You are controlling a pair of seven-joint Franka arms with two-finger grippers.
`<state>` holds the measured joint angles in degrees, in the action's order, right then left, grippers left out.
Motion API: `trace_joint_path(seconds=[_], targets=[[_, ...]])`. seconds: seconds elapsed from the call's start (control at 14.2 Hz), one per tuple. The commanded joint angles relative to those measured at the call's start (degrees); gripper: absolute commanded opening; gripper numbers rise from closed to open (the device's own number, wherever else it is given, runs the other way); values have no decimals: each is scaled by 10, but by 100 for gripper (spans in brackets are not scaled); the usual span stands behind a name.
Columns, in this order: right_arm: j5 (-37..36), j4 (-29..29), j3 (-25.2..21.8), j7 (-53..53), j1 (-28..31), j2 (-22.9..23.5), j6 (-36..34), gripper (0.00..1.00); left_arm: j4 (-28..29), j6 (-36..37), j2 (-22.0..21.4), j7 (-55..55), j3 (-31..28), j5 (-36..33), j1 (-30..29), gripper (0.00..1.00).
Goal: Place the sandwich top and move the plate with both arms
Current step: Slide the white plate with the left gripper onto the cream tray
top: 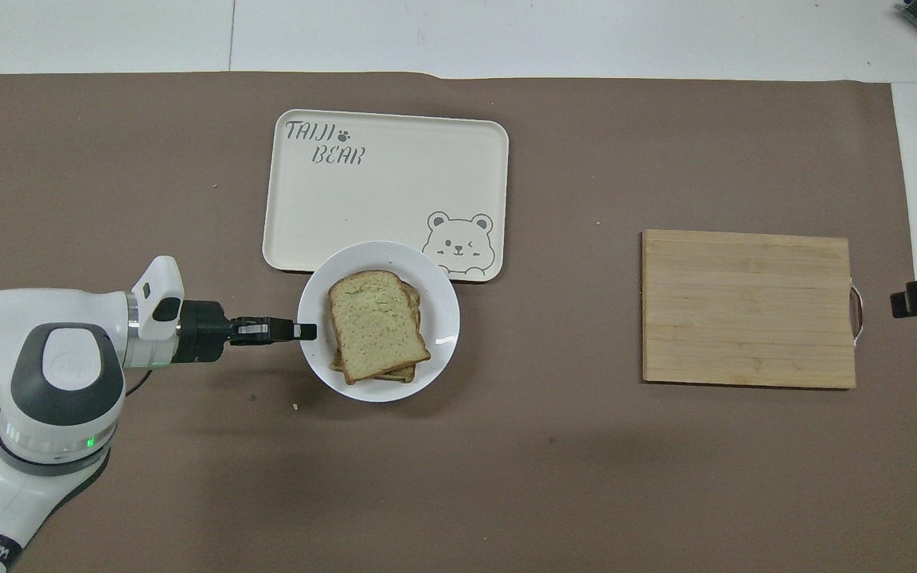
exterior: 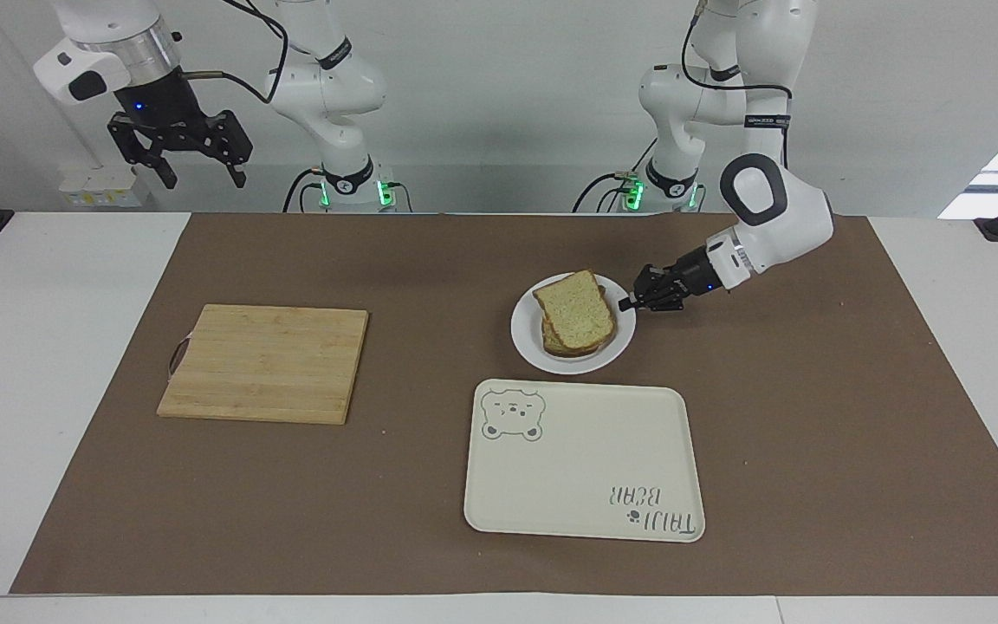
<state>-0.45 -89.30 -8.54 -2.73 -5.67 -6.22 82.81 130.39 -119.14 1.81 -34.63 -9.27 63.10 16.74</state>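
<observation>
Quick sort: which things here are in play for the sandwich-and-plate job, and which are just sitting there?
In play:
- sandwich top, on the stack on the plate
- plate, held at its rim by the left gripper
- right gripper, waiting raised at its end

Lying about:
- cutting board
- bear tray
</observation>
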Motion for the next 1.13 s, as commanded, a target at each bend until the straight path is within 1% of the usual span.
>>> trace_joint_path(seconds=[0.0,0.14,0.35,0.7,0.77,1.06], targets=[[-2,5,4,-13,3,2,1,100,-121,55,72,63,-2,-27,-28,0],[-2,6,4,-13,3,2,0,100,-171,60,106,73,3,-40,-58,0],[-2,5,4,-13,3,2,1,100,-250,92,162,86,2,-41,-83,0],[-2,6,4,-13,3,2,0,100,-400,125,281,100,3,-46,-91,0],[-2,5,4,-13,3,2,1,100,-408,122,295,105,3,-52,-87,0],[-2,5,4,-13,3,2,1,100,-429,111,313,113,6,-58,-83,0]])
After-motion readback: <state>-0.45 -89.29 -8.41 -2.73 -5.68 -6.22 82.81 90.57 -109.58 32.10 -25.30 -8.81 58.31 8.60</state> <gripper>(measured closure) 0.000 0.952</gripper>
